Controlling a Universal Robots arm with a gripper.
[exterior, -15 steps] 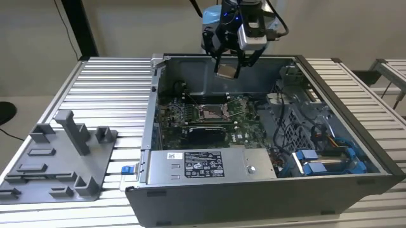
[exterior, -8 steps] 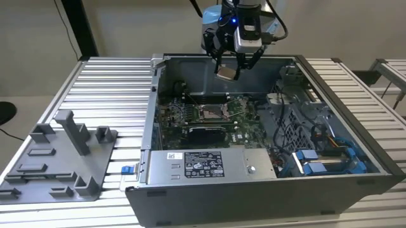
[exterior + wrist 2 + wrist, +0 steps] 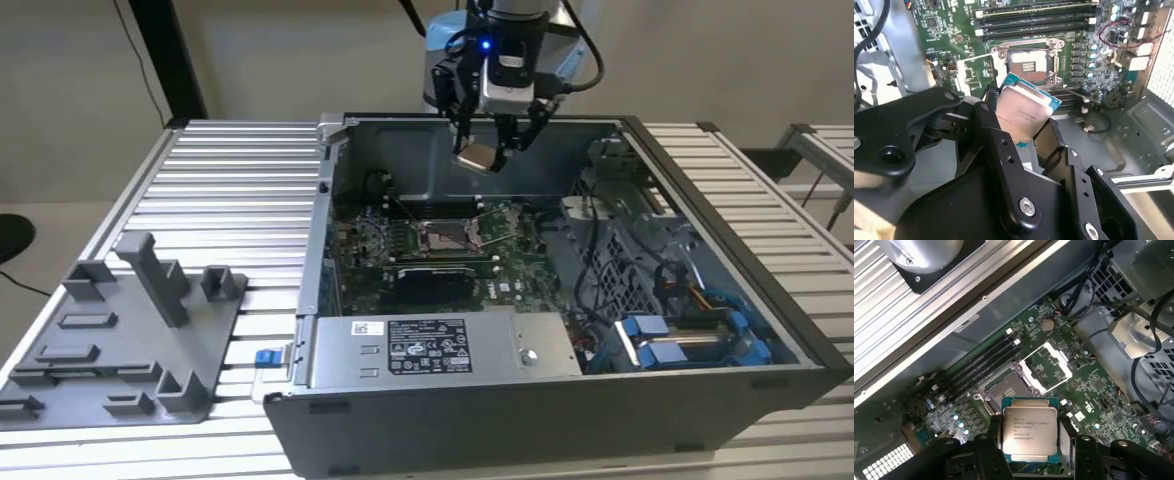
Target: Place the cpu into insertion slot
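The claw (image 3: 479, 152) is clamped on the cpu (image 3: 1021, 112), with the slot (image 3: 1013, 388) well below it; a good seating likely needs the cpu level, square to the slot and lowered gently.

- Note the cpu (image 3: 1030, 429): dull silver-grey face, dark print lines, teal rim.
- The insertion slot (image 3: 1029, 64): shiny silver frame; circuit board (image 3: 946, 42) round it green.
- The gripper (image 3: 1030, 442) you run: black.
- The computer case (image 3: 534, 420): dark grey; its box (image 3: 534, 352) pale grey, white label (image 3: 427, 345).
- The table (image 3: 227, 190): silver, ribbed in straight parallel stripes.
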